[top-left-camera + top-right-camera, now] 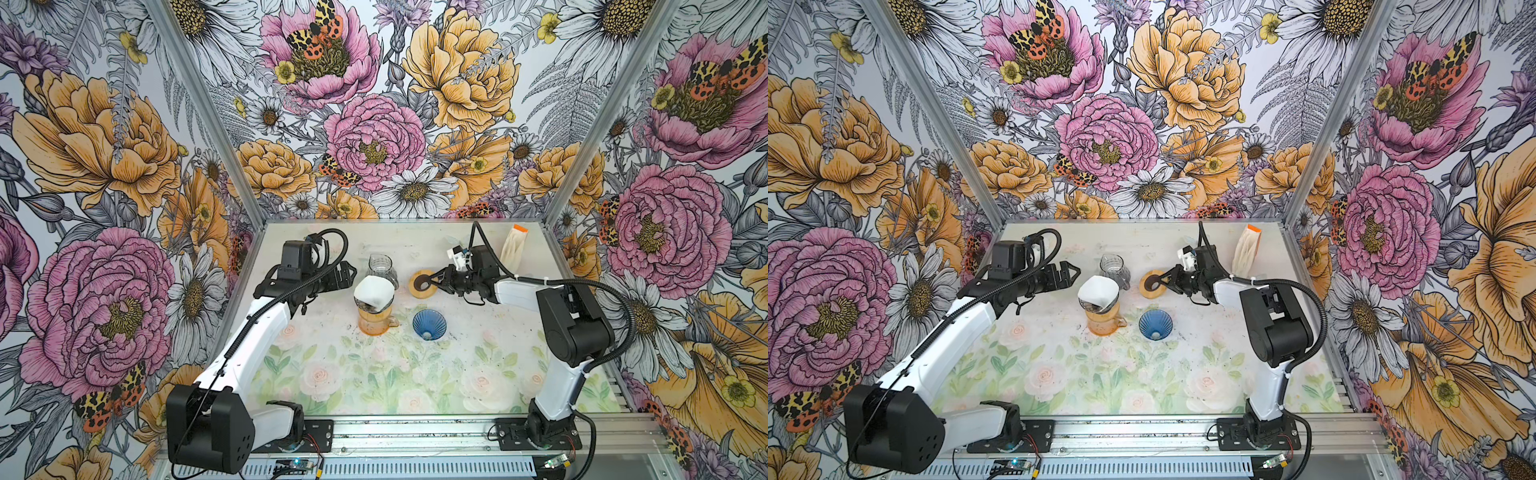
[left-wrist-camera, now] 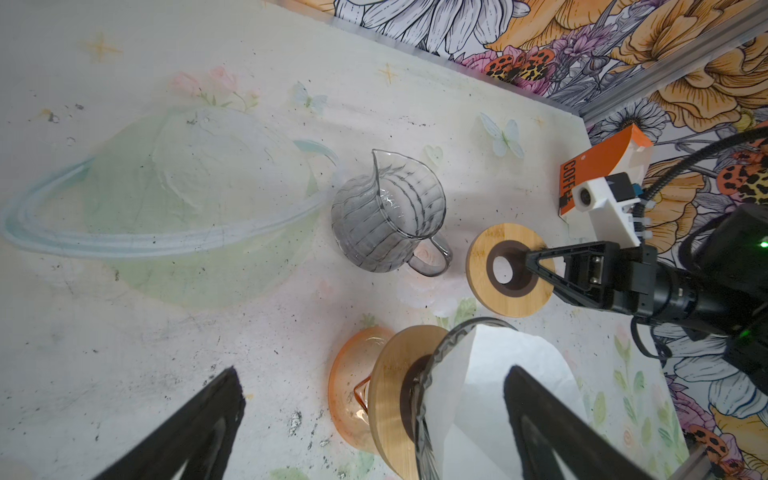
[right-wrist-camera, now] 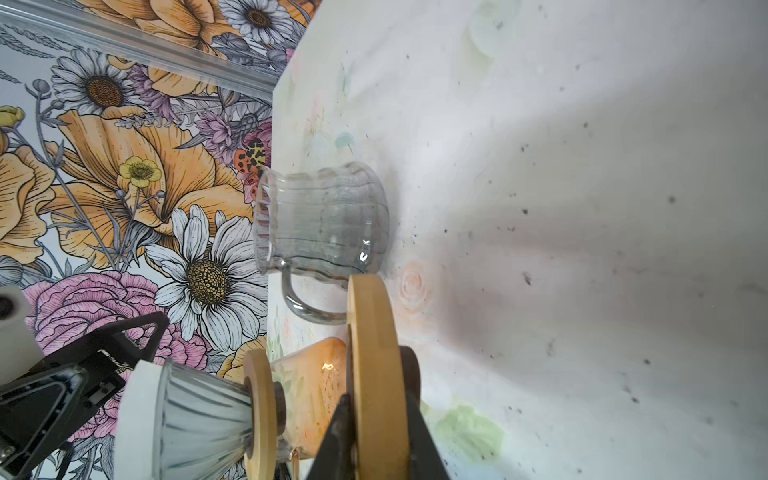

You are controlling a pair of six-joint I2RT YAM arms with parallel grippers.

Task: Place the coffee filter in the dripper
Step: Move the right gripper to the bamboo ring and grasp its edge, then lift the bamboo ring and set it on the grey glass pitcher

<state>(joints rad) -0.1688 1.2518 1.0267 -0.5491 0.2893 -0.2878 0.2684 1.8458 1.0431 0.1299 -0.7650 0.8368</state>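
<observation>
while one filter (image 1: 372, 291) lines one dripper (image 3: 203, 411), two pitchers (image 1: 381, 270) stand.

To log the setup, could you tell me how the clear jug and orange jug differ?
The clear jug is grey-tinted and uncovered; the orange jug is amber and carries a wooden ring, dripper and white filter. The clear jug stands farther back than the orange jug. Both are upright glass with handles.

Right tool (image 1: 433, 282) grips wooden ring (image 1: 421, 294) near filter (image 1: 372, 291)

Two pitchers (image 1: 381, 268) (image 1: 374, 326), two drippers (image 3: 199, 407) (image 1: 429, 324), two wooden rings (image 1: 424, 294) (image 2: 399, 374), one filter (image 1: 372, 289), one filter pack (image 1: 513, 247).
</observation>
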